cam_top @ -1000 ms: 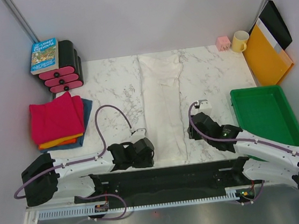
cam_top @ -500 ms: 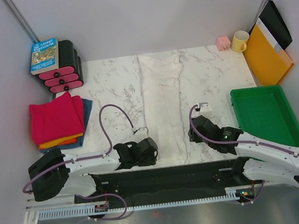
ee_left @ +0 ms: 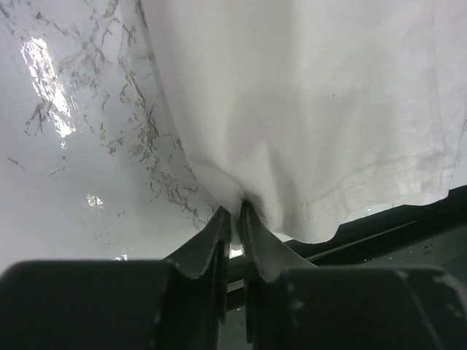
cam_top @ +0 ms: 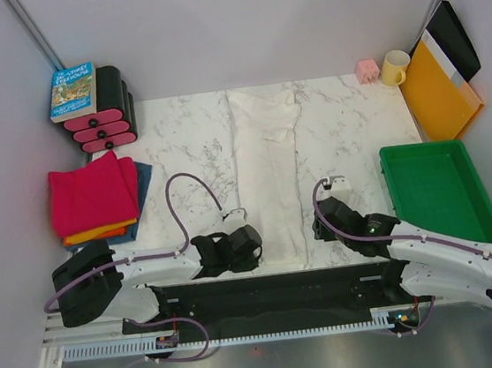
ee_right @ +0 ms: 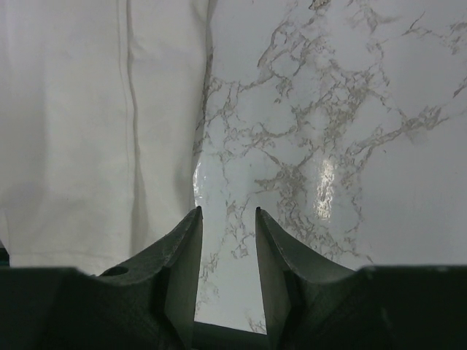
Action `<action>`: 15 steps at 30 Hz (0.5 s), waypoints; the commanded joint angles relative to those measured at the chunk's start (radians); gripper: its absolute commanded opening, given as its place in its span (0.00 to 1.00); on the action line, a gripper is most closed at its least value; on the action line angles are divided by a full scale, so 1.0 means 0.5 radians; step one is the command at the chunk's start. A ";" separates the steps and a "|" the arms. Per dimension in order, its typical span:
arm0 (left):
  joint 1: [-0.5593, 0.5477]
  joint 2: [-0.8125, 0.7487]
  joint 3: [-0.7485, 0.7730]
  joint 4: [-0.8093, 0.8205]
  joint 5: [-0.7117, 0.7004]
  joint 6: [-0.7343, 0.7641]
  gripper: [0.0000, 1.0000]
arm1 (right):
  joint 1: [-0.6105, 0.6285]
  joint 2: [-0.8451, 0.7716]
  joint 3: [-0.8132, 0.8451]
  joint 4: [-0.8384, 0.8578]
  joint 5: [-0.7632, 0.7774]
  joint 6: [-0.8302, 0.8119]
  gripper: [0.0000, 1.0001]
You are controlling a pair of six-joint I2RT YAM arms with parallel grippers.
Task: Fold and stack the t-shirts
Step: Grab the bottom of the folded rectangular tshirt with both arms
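Pinching near hem of cream-white shirt (ee_left: 306, 109) with left gripper (ee_left: 235, 209); holding right gripper (ee_right: 228, 216) parted over bare marble (ee_right: 328, 109) beside shirt's right edge.

It was a robot lab's test cell: plain white walls (cam_top: 237, 25) boxed in a marble-print table (cam_top: 179, 138), and two arms (cam_top: 140, 269) were bolted to a black rail (cam_top: 276, 291) at its near edge, cables (cam_top: 188, 175) looping loose. Staged props lay about: a book (cam_top: 72, 90) far beyond the left gripper (cam_top: 253, 245), a mug (cam_top: 395, 68) and green tray (cam_top: 442, 188) off past the right gripper (cam_top: 320, 229), a shirt (cam_top: 269, 164) spread between them.
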State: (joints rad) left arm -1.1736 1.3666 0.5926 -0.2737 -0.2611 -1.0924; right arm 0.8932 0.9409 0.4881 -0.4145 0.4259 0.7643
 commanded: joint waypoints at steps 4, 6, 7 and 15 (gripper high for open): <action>-0.018 -0.049 -0.142 -0.253 0.071 -0.055 0.03 | 0.060 -0.062 -0.062 0.040 -0.069 0.146 0.43; -0.015 -0.073 -0.157 -0.263 0.065 -0.058 0.02 | 0.100 -0.056 -0.092 0.120 -0.115 0.210 0.44; -0.018 -0.076 -0.167 -0.259 0.065 -0.052 0.02 | 0.152 -0.041 -0.102 0.148 -0.125 0.238 0.45; -0.018 -0.058 -0.130 -0.266 0.084 0.012 0.02 | 0.483 0.204 -0.044 0.326 -0.021 0.496 0.47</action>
State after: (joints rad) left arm -1.1740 1.3136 0.5510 -0.2802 -0.2348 -1.1023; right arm 1.0634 0.9981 0.4355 -0.3229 0.3817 0.9272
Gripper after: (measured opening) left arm 0.034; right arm 0.463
